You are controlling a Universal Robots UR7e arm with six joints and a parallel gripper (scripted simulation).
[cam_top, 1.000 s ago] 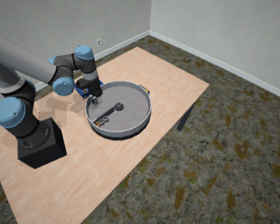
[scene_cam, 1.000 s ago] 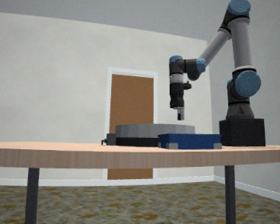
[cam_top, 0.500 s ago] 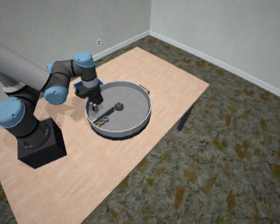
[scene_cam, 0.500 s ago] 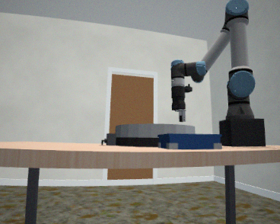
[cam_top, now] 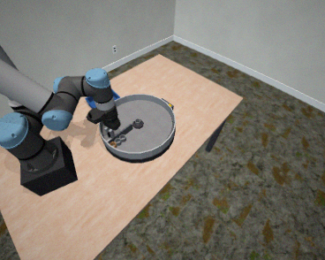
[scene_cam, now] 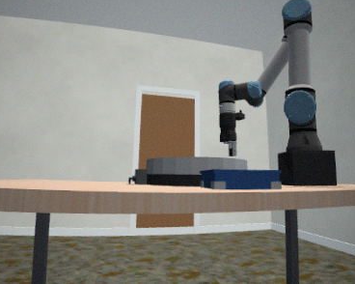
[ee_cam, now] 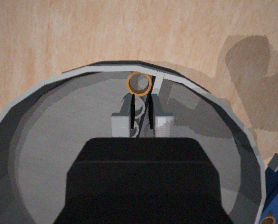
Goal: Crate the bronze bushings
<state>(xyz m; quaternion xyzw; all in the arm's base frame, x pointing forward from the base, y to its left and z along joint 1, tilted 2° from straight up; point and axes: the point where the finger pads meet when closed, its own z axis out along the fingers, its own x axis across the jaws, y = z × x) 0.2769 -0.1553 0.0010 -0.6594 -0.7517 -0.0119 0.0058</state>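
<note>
The turning table [cam_top: 141, 149] [scene_cam: 181, 166] [ee_cam: 55, 145] is a round grey tray with a raised wall. A bronze bushing [cam_top: 113, 143] [ee_cam: 128, 86] stands near its wall, just beyond the fingertips in the wrist view. Two steel bushings lie in a row with it; one steel bushing [cam_top: 123, 138] [ee_cam: 142, 108] shows between the fingers, below them. My gripper [scene_cam: 232, 155] [ee_cam: 141, 104] is partly open and holds nothing, above the row. The blue crate [scene_cam: 240, 179] [ee_cam: 273, 192] stands beside the turning table, with a bronze bushing [ee_cam: 268, 220] in it at the wrist view's corner.
A straight bar [cam_top: 125, 130] [ee_cam: 158, 84] runs from the hub [cam_top: 138, 123] to the wall, close beside the bushings. The raised wall surrounds the turning table. A small dark box [scene_cam: 140, 176] sits at its outer side. The arm's black base block [cam_top: 49, 172] [scene_cam: 307, 168] stands on the wooden table.
</note>
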